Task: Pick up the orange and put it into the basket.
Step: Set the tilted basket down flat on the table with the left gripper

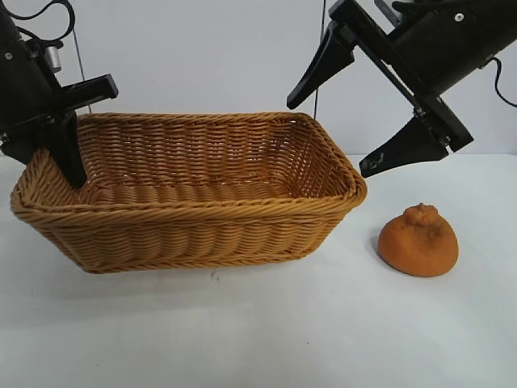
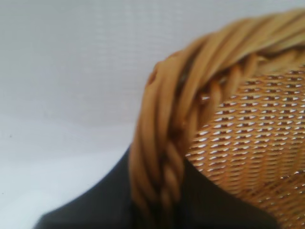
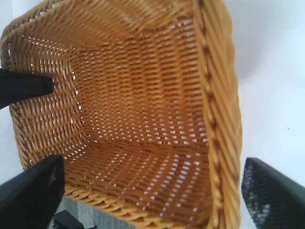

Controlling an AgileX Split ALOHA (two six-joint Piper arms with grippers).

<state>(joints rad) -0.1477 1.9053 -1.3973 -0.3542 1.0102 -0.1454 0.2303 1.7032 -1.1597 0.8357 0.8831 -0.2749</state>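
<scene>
The orange [image 1: 418, 241] sits on the white table, just right of the basket [image 1: 186, 212] and apart from it. My right gripper [image 1: 329, 137] hangs open wide above the basket's right end, tilted, with nothing between its fingers. In the right wrist view this gripper [image 3: 153, 162] looks down into the basket [image 3: 219, 119], which has nothing in it. My left gripper [image 1: 69, 153] is shut on the basket's left rim, one finger inside the wall. The left wrist view shows the braided rim [image 2: 162, 143] pinched between the dark fingers [image 2: 95, 210]. Neither wrist view shows the orange.
White table surface [image 1: 258, 331] stretches in front of the basket and around the orange. A pale wall stands behind. The left arm's finger [image 3: 24, 86] reaches into the basket's far end in the right wrist view.
</scene>
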